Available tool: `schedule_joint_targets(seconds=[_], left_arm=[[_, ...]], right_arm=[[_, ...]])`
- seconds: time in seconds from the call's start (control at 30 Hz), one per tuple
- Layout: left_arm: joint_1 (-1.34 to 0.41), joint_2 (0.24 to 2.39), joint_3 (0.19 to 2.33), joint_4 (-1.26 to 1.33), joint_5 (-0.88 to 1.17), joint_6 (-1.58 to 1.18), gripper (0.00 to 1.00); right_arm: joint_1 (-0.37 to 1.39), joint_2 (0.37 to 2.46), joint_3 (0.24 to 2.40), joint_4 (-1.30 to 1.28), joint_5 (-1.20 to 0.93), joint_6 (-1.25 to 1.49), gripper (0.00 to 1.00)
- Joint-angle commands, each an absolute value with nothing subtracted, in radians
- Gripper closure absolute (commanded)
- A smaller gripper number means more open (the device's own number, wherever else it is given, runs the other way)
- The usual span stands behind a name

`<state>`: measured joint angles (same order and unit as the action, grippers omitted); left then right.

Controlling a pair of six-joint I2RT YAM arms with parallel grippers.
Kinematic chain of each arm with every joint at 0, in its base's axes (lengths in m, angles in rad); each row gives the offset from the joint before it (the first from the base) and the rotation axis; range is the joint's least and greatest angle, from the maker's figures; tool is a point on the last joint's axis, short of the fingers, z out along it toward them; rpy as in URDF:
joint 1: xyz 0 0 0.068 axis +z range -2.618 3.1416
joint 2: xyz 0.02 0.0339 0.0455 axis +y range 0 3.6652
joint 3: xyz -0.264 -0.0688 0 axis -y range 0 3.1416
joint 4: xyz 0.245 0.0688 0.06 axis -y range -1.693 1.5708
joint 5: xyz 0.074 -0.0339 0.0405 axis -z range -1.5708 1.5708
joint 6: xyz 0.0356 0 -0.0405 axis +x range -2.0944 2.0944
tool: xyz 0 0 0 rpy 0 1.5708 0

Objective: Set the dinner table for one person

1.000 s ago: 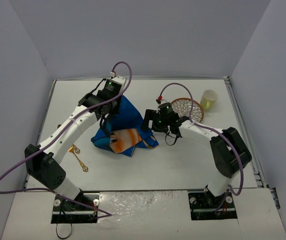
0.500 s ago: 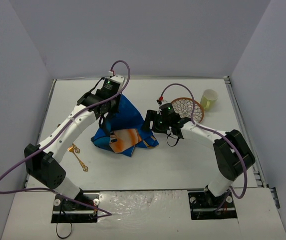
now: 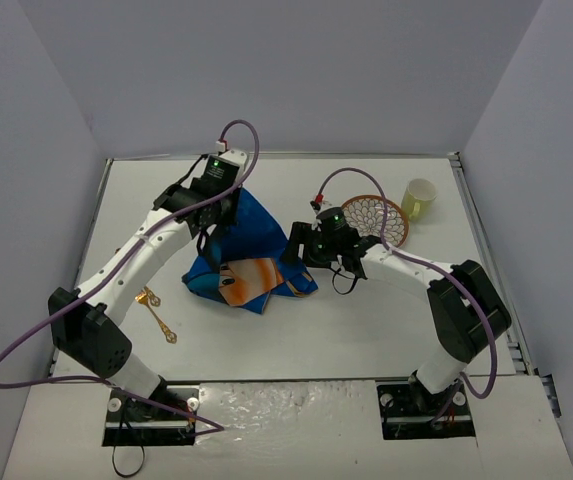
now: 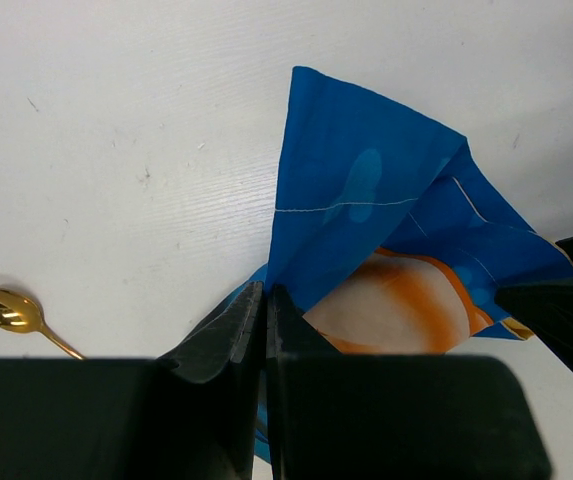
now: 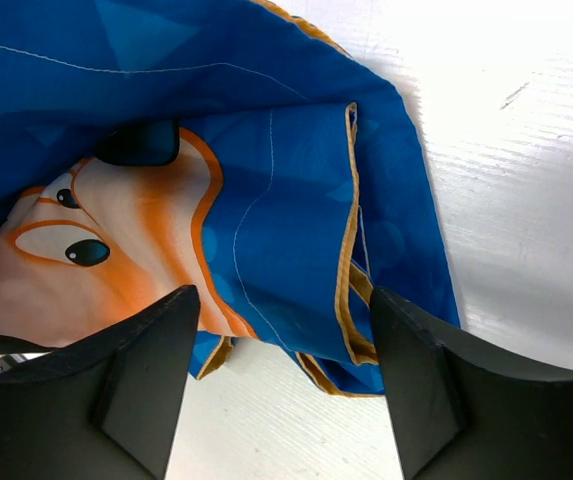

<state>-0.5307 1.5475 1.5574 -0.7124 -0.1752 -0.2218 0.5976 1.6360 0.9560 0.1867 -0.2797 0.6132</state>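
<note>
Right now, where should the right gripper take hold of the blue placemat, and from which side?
Probably the orange-trimmed hem at the right end of the placemat, from above: that edge lies folded on the dinner table, and the open right gripper straddles it.

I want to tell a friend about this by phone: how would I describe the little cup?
Look at the white table, then its far right corner. Beside the round, lace-patterned plate stands the cup: small, pale yellow, upright, the only thing there that stands tall rather than lying flat.
</note>
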Motion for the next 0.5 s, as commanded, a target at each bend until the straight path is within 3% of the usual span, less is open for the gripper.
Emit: schedule_joint_targets(seconds=[0.0, 0.27, 0.47], left_arm=[[-0.519, 1.494, 1.57, -0.663, -0.175, -0.239, 1.0], [-0.512, 1.498, 1.571, -0.658, -0.162, -0.243, 1.0], [-0.508, 1.497, 1.571, -0.658, -0.156, -0.245, 1.0]], right_arm=[[0.61, 1.619, 0.953, 0.219, -0.303, 0.614, 0.38], [0.611, 1.624, 0.941, 0.22, -0.304, 0.611, 0.45], [0.614, 1.622, 0.94, 0.219, -0.304, 0.604, 0.58]])
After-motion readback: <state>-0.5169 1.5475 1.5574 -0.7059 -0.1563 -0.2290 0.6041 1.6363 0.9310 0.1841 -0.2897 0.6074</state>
